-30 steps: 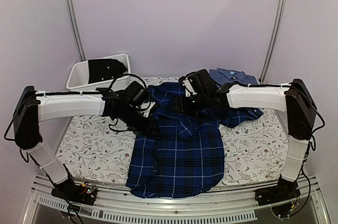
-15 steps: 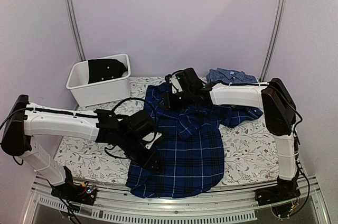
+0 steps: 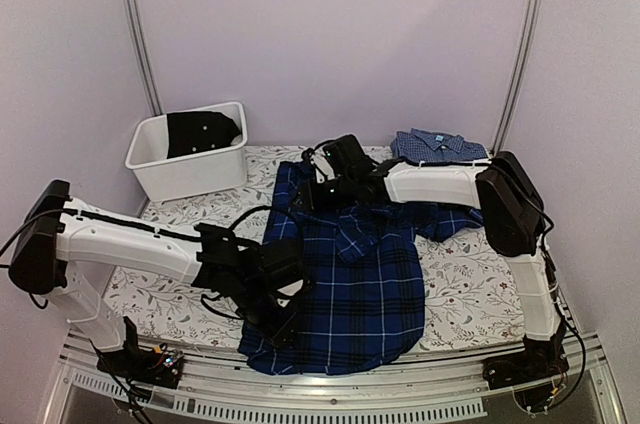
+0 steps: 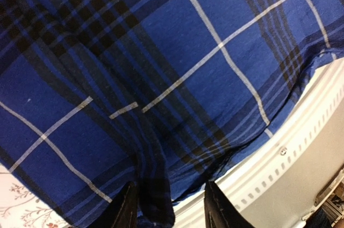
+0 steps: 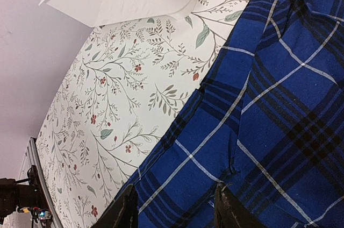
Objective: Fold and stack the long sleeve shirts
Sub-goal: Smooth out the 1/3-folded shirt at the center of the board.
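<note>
Floral table [image 3: 470, 284], plaid shirt [image 3: 365, 294] lying lengthwise near-to-far, hem at near edge

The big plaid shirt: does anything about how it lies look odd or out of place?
Yes. The navy and royal-blue plaid cloth shirt lies unfolded, its hem hanging over the near edge of the floral-patterned table onto the metal rail; one sleeve lies crumpled across its front.

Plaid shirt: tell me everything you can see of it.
Plaid shirt, navy and royal blue with thin white lines, woven cloth by the look. Lies spread on the floral table, collar far, hem at the near edge, a bunched fold across the chest. Left pincer straddles its near-left hem, right pincer its far-left edge, both open.
</note>
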Motion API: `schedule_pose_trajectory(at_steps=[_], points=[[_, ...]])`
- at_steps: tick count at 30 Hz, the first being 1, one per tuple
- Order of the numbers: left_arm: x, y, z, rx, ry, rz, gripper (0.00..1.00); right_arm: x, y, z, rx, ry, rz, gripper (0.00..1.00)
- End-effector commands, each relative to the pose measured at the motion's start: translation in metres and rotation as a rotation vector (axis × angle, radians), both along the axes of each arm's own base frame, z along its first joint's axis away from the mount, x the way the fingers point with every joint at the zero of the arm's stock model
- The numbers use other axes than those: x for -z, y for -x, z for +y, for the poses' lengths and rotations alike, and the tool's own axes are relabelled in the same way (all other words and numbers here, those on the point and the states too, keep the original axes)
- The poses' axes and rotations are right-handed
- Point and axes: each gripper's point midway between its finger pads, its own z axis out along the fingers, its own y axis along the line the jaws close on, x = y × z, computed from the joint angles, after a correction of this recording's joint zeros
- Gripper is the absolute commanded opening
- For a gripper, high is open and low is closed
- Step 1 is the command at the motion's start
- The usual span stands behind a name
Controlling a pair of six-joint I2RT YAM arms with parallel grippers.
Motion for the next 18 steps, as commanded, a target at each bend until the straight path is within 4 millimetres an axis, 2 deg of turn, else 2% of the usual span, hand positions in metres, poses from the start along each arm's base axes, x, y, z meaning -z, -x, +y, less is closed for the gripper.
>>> schedule_pose_trajectory(at_steps=[1,3,6,8,9,13,18], points=[[0.005,0.002,0.005,0.013,-0.068,-0.027,0.41,-0.002,0.003,0.015,-0.040,-0.027,-0.018,0.47],[0.006,0.003,0.004,0.023,-0.074,-0.028,0.36,-0.002,0.004,0.018,-0.047,-0.034,-0.020,0.47],[0.002,0.001,0.000,0.026,-0.065,-0.040,0.19,-0.001,0.004,0.021,-0.060,-0.044,-0.018,0.47],[-0.005,0.000,-0.004,0.029,-0.043,-0.050,0.03,0.002,0.005,0.023,-0.068,-0.046,-0.018,0.47],[-0.010,0.000,-0.005,0.028,-0.028,-0.055,0.00,0.002,0.004,0.024,-0.069,-0.045,-0.019,0.47],[-0.033,0.000,-0.008,0.029,0.044,-0.075,0.00,0.010,0.003,0.025,-0.069,-0.035,-0.015,0.46],[-0.043,0.007,0.000,0.032,0.080,-0.056,0.00,0.019,-0.001,0.028,-0.070,-0.026,-0.012,0.42]])
